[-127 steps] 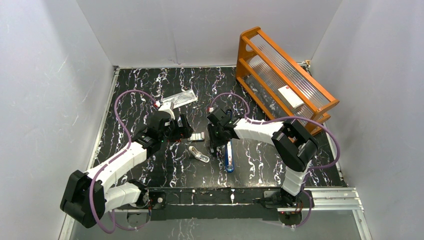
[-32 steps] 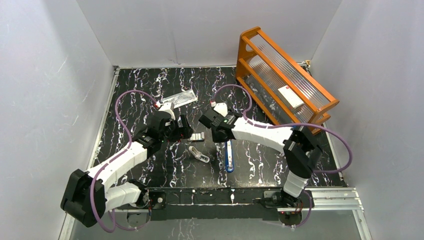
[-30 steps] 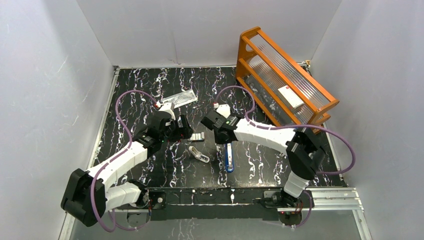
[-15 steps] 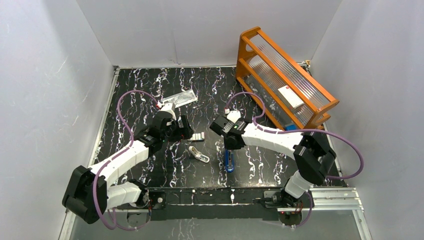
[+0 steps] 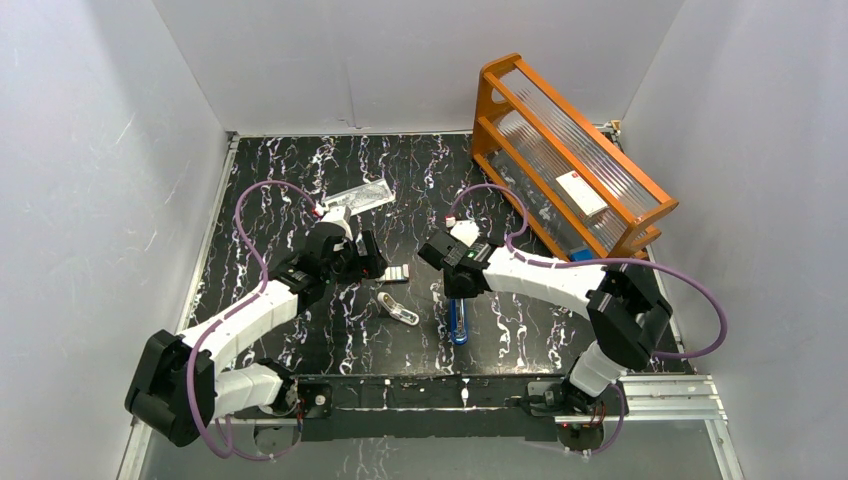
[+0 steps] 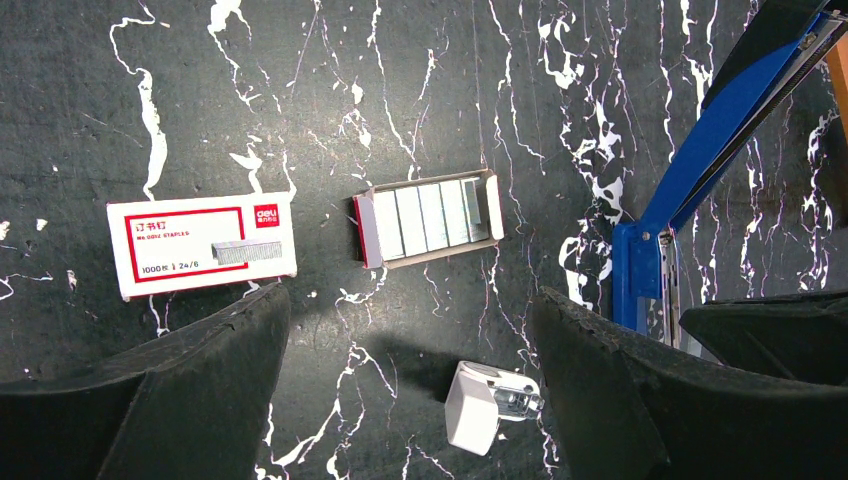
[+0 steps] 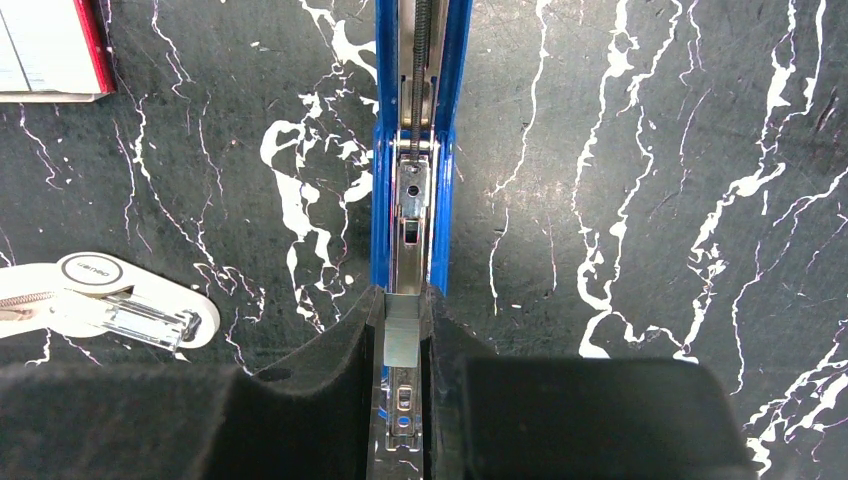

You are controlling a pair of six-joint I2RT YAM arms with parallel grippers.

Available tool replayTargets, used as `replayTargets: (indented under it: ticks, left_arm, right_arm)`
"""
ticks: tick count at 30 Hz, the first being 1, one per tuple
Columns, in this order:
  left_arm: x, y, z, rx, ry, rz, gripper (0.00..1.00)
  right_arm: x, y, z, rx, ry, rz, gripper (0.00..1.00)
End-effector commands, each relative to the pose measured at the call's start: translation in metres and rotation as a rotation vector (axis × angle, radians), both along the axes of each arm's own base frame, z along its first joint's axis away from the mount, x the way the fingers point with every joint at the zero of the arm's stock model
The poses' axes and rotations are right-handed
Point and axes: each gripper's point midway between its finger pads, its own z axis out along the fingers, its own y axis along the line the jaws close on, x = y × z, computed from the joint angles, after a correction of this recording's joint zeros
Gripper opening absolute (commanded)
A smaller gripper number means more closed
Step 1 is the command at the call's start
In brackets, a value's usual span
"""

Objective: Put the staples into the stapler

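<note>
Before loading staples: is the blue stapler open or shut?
Open: bright blue hinged stapler has its top swung back, silver rail exposed.

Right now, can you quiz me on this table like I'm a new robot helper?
1. In the left wrist view, what lies between the staple box and the stapler?
2. The left gripper holds: A) the stapler, B) nothing, C) the staple box.
3. True or false: the stapler is closed.
Key: 1 the staples, in their open tray; 2 B; 3 false, it lies open.

Left gripper (image 6: pixel 408 340) spread wide, right gripper (image 7: pixel 402 335) pinched.
</note>
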Motion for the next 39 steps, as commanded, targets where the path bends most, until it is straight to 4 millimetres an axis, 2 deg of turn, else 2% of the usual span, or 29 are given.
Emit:
replayTargets:
  ticks: [1, 8, 19, 34, 39]
  left_arm:
    - [0.003, -0.002, 0.005, -0.011, -0.012, -0.001, 0.87]
    - [0.003, -0.002, 0.004, -0.013, -0.009, -0.002, 0.87]
    - [0.003, -0.003, 0.004, -0.013, -0.009, -0.002, 0.87]
    - [0.003, -0.002, 0.003, -0.011, -0.006, -0.002, 0.87]
    - [0.003, -0.003, 0.003, -0.012, -0.006, -0.002, 0.87]
  right_arm:
    - [0.004, 0.0, 0.002, 0.007, -0.016, -0.006, 0.22]
    - [0.002, -0.006, -0.009, -0.034, 0.0, -0.01, 0.21]
    - [0.001, -0.003, -0.015, -0.015, 0.003, -0.002, 0.21]
    - [0.011, 0.001, 0.018, 0.036, -0.076, -0.019, 0.21]
    - [0.013, 0.004, 0.018, 0.051, -0.083, -0.016, 0.21]
